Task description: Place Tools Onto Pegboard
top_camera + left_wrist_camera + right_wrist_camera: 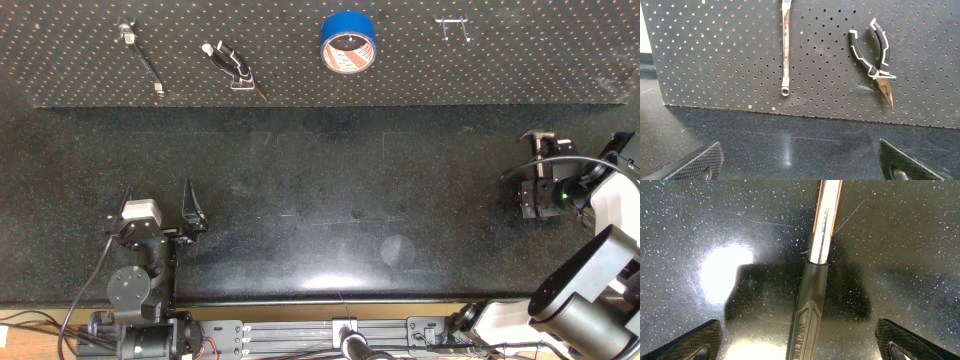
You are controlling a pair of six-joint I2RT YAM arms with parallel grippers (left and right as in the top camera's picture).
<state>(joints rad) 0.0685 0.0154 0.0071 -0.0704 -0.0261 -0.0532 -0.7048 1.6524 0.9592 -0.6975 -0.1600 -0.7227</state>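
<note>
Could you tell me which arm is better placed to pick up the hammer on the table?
Right. The right tool hangs open over the steel-shafted, black-gripped hammer, one finger on each side; the left tool sits far across the table, facing the black pegboard.

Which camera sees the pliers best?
The left wrist view: the pliers hang large and head-on on the pegboard, with handles and pointed tip clear. In the top view the pliers look small and slanted. The right wrist view faces the table and a hammer instead.

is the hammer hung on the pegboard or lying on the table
Lying on the table: the hammer rests flat on it between the right gripper's open fingers, and the pegboard hook is bare.
</note>
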